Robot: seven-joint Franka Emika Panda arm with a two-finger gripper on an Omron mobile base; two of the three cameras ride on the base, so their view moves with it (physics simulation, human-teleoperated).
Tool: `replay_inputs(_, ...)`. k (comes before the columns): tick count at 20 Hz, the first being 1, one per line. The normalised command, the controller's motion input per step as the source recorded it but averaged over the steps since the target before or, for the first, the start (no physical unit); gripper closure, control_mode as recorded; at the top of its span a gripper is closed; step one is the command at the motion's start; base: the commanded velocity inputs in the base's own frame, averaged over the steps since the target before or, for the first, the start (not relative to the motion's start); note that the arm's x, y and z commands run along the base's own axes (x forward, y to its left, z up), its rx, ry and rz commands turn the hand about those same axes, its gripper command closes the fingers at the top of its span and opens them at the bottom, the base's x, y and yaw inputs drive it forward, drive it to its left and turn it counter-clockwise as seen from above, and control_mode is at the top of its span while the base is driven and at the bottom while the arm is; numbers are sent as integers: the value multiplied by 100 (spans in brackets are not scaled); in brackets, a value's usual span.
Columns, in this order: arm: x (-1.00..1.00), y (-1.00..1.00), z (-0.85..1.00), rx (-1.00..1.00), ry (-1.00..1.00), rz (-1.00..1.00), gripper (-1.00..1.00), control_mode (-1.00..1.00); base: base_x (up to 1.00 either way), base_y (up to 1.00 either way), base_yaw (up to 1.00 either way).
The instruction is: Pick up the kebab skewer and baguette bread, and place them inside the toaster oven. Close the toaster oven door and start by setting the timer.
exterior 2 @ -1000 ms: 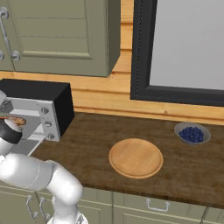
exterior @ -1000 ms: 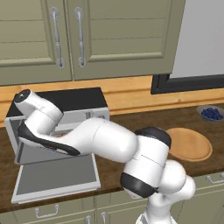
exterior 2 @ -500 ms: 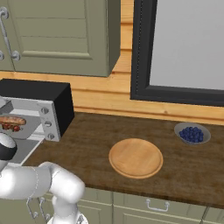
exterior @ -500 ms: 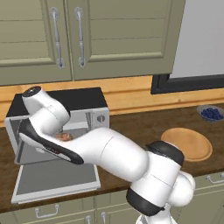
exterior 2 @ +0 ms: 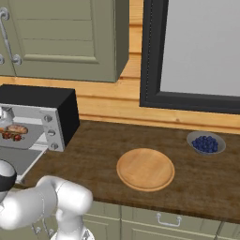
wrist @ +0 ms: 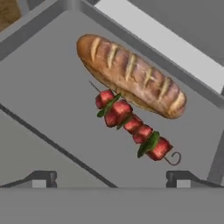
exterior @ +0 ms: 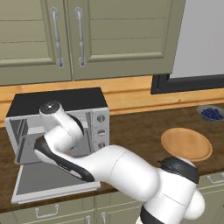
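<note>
Since a second ago the arm has swung its upper joint from the far left of the oven (exterior: 65, 116) toward the middle of the opening, and the big elbow has sunk lower in the left base view; the skewer (wrist: 131, 124) and bread (wrist: 131, 76) lie inside the oven. Nearest the camera on the hand, the gripper (wrist: 111, 179) stands wide open and holds nothing, its two dark tips well apart at the bottom of that view. Just beyond them the skewer lies flat on the grey oven floor, red chunks with green bits between, its hooked end toward the right tip. Right beside it, on the far side, lies the bread, running nearly the same diagonal way; its lower edge touches or almost touches the skewer's upper chunks, I cannot tell which. From the right base view both show as small shapes on the rack, bread (exterior 2: 18, 128) over skewer (exterior 2: 11, 136), within the open front of the oven (exterior 2: 56, 105). The door (exterior: 52, 181) hangs down flat in front of the oven, over the counter (exterior: 144, 131) edge, with the arm reaching over it. Three knobs sit on the oven's right panel. Farther right on the counter rests a round wooden board (exterior 2: 145, 168), and well beyond it a bowl of blueberries (exterior 2: 205, 142) near the dark-framed window (exterior 2: 192, 51). Green cabinets (exterior: 87, 35) hang above.
</note>
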Motion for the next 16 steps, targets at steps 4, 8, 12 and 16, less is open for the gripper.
replay_inputs(4,-1,1,-9,20,-10,-48,-100,-100,0,0,0)
replay_inputs(8,-24,0,-4,18,0,-40,-100,-100,0,0,0)
replay_inputs(12,-28,0,-27,9,0,-26,-100,-100,0,0,0)
replay_inputs(16,-27,0,-25,6,-1,-20,-100,-100,0,0,0)
